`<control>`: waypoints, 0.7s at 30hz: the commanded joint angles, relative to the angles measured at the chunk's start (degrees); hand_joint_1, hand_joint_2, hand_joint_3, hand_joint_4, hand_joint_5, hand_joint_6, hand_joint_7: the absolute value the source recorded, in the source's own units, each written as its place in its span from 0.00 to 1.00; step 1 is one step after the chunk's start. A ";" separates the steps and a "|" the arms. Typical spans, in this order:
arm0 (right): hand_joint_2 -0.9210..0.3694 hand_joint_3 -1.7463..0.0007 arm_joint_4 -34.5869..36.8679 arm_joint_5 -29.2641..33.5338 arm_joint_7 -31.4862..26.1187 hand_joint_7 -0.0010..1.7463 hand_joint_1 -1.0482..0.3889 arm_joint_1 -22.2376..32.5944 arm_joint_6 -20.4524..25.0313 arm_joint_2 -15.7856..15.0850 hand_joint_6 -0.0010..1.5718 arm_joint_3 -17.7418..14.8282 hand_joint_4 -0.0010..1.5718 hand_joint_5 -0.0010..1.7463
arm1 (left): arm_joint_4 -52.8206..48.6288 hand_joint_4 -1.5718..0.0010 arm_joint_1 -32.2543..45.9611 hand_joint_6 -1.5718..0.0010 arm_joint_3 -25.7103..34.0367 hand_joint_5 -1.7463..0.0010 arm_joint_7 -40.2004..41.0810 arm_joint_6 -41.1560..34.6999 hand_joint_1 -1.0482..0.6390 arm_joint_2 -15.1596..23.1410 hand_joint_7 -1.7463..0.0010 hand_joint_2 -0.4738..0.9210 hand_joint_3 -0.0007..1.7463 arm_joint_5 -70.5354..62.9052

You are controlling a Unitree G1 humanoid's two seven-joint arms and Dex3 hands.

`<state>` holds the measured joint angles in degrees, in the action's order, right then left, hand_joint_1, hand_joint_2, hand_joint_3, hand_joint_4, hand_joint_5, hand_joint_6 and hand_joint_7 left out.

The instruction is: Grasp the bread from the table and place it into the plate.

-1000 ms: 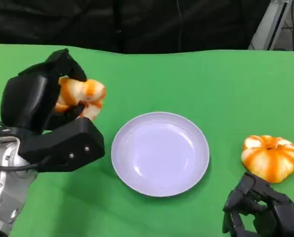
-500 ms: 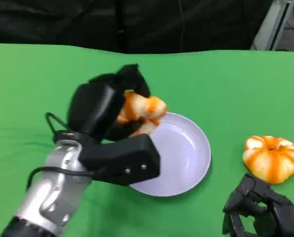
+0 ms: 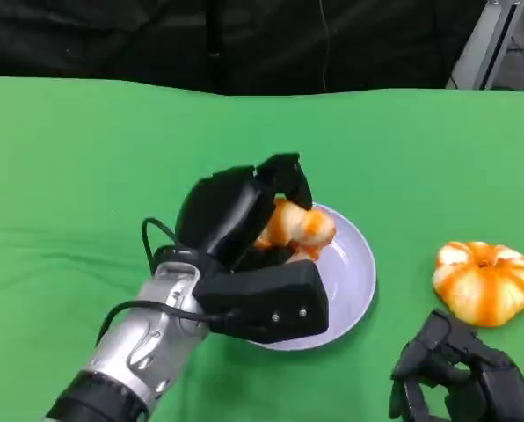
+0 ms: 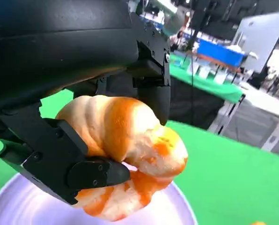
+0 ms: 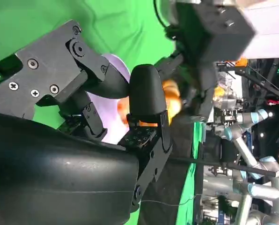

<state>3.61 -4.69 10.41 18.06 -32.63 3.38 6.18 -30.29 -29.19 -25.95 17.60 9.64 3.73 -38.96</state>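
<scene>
Over the plate [image 3: 354, 277] | left hand [image 3: 244, 220] grips bread [image 3: 295, 227] | right hand [image 3: 460, 382] curled, holding nothing

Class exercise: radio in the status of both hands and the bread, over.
Left hand grips orange-white bread roll over round white plate. Right hand holds nothing. Path unobstructed.

The bread [image 3: 299, 226] looks glazed and ridged. The plate [image 3: 354, 272] is smooth, slightly glossy. The left hand [image 3: 244, 246] is matt black plastic; the tablecloth [image 3: 86, 158] is matt green fabric.
</scene>
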 commanded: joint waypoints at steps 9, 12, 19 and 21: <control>0.32 0.27 -1.31 -0.73 -0.13 0.90 0.62 0.74 0.55 -0.39 0.48 0.26 0.53 1.00 | -14.26 0.55 -5.22 0.42 0.45 0.71 -5.08 5.70 0.48 0.63 0.91 1.00 0.18 4.31; 0.32 0.26 -1.55 -0.39 -0.30 0.90 0.62 0.90 0.60 -0.44 0.48 0.36 0.53 1.00 | -13.81 0.83 -5.26 0.68 -0.43 0.95 -11.24 5.08 0.20 2.45 0.99 1.00 0.23 4.51; 0.32 0.27 -1.18 -0.48 -0.14 0.90 0.61 0.57 0.25 -0.57 0.48 0.26 0.53 1.00 | -14.14 1.00 -4.83 0.89 -1.38 1.00 -15.42 4.98 0.05 3.97 1.00 1.00 0.30 4.11; 0.32 0.27 -1.17 -0.56 -0.10 0.90 0.61 0.47 0.34 -0.58 0.48 0.26 0.53 1.00 | -14.40 1.00 -4.82 0.92 -1.77 1.00 -15.12 5.02 0.03 4.25 1.00 1.00 0.32 3.70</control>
<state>3.02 -4.95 10.32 18.48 -32.20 3.37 6.81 -44.07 -34.46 -27.14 3.00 14.78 6.79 -34.50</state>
